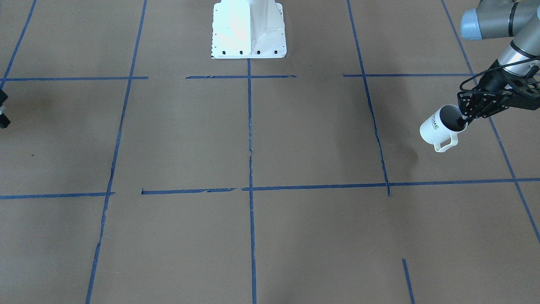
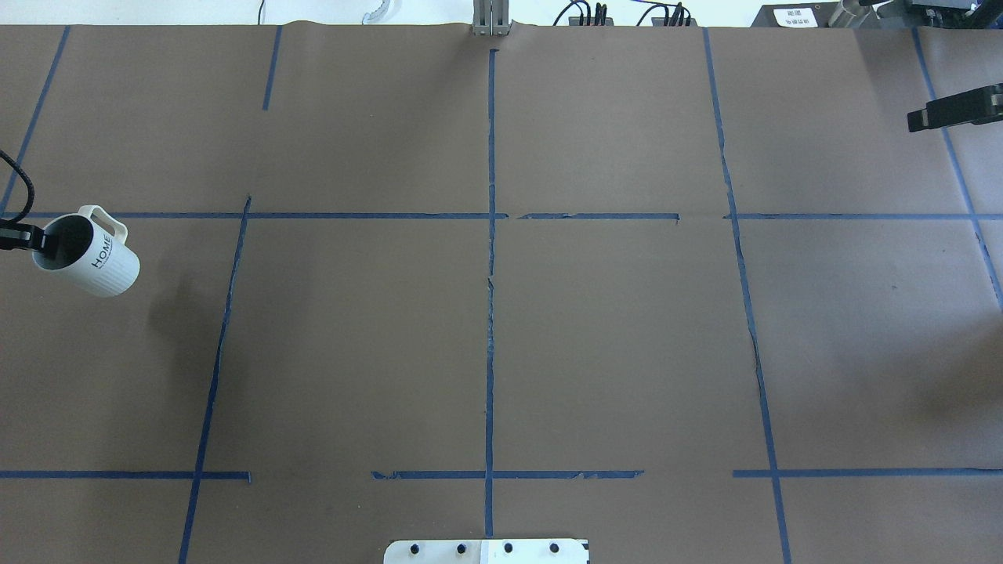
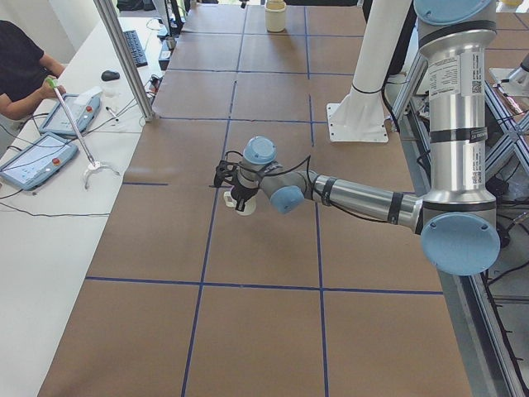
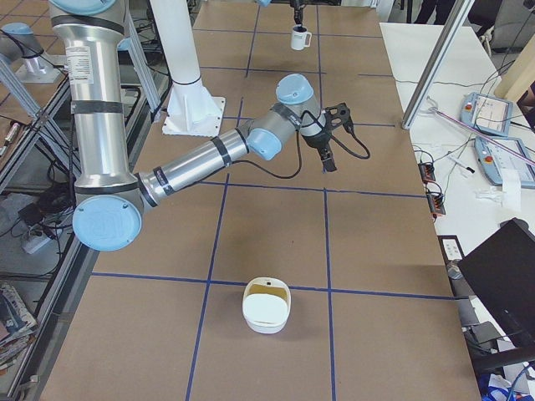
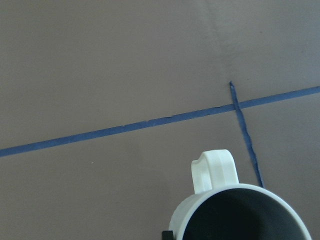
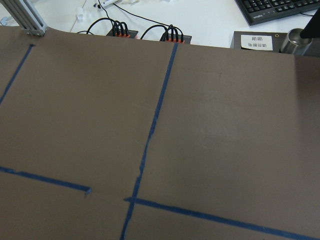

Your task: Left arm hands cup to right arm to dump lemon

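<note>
The left pincer (image 1: pixel 464 122) grips the cup's (image 1: pixel 434 128) rim near the table's (image 2: pixel 353 329) left edge; setting it down looks next.

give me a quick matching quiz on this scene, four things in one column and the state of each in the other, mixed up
Things:
1. cup
2. left gripper
3. right gripper
4. bowl

States:
a. resting on the table
b. holding nothing
c. tilted, up in the air
d. clamped on a rim

Pairs: 1-c, 2-d, 3-b, 4-a
</note>
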`<state>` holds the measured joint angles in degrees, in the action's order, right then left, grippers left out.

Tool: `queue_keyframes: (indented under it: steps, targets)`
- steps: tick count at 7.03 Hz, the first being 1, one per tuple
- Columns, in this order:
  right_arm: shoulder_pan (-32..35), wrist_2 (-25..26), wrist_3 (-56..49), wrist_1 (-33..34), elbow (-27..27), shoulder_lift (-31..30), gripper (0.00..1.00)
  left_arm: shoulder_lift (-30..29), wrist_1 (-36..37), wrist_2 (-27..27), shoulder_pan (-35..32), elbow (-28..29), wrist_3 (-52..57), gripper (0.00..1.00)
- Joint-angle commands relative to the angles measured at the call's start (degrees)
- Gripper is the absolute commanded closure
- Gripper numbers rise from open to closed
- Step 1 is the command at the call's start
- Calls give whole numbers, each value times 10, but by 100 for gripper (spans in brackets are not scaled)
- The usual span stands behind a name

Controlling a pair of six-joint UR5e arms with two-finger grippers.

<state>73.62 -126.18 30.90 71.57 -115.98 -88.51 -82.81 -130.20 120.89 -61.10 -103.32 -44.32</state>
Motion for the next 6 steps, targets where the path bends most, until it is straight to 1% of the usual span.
queue_keyframes:
  steps: [1, 2, 3, 4, 5, 6]
  targets:
    - [27, -22, -114, 50, -16, -76, 0, 8, -60, -22, 1, 54, -34, 100]
    - [32, -42, -118, 82, -35, -96, 0, 12, -65, -18, 1, 54, -38, 92]
    - [33, -63, -120, 132, -69, -108, 0, 15, -66, -15, 1, 66, -34, 92]
    - [32, -62, -138, 153, -89, -127, 0, 17, -67, -14, 0, 69, -31, 89]
    - [38, -63, -166, 154, -89, -140, 0, 19, -73, -14, 1, 69, -30, 69]
    - [43, -64, -173, 154, -93, -151, 0, 25, -75, -14, 0, 65, -30, 26]
